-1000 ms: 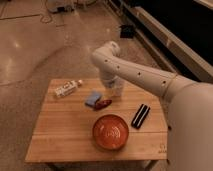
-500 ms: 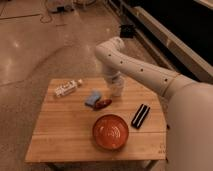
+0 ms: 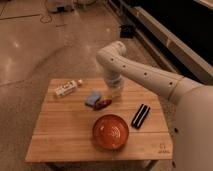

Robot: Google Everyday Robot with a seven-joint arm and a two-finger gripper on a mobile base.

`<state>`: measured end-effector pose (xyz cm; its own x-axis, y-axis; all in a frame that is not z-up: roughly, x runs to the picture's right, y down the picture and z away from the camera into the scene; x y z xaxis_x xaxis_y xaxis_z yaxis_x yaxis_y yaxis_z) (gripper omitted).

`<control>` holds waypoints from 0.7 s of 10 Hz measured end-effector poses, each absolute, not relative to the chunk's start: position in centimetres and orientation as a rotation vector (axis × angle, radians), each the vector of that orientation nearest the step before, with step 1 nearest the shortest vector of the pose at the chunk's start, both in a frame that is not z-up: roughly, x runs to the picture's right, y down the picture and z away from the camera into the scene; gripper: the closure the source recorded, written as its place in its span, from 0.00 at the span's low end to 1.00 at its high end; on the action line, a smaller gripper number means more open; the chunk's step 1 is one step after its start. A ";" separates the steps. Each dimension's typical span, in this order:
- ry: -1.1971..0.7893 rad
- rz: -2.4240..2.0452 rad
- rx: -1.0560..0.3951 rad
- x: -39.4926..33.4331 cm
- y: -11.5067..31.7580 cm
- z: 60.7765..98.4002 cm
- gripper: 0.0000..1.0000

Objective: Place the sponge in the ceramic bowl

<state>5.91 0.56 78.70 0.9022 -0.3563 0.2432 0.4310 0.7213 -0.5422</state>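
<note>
"While everything on the surface lies where it lay a second ago, the white arm (image 3: 145, 75) has changed a little," says the first watcher. "Its upper bend has swung slightly to the right, and the wrist now stands nearly upright over the far side."

"And the gripper?" asks the second.

"The gripper (image 3: 118, 94) hangs well above the surface at the end of that wrist, just right of the sponge. Whether it is apart or together cannot be told."

"What are the things made of?"

"The arm is smooth, rounded white shell with small dark dots along it. The surface (image 3: 60, 135) is a rectangle of pale wooden planks. The ceramic bowl (image 3: 110, 131) is round, shallow and glossy orange-red, with faint pale rings inside; it sits near the front edge."

"And the smaller pieces?"

"Right of the bowl lies a black object (image 3: 140, 116), two narrow bars side by side, tilted. A white bottle (image 3: 67, 88) lies on its side at the back left. The sponge (image 3: 93, 97), a soft-looking light-blue pad, roughly rectangular, rests on the wood behind the bowl and apart from it. A small dark-red item (image 3: 102, 104) lies just beside the sponge's near right corner."
</note>
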 end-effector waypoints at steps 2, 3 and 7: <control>-0.118 -0.432 -0.638 5.4 0.5 78.2 0.59; -0.125 -0.427 -0.653 4.3 1.5 77.1 0.59; -0.145 -0.449 -0.653 3.0 3.4 73.7 0.59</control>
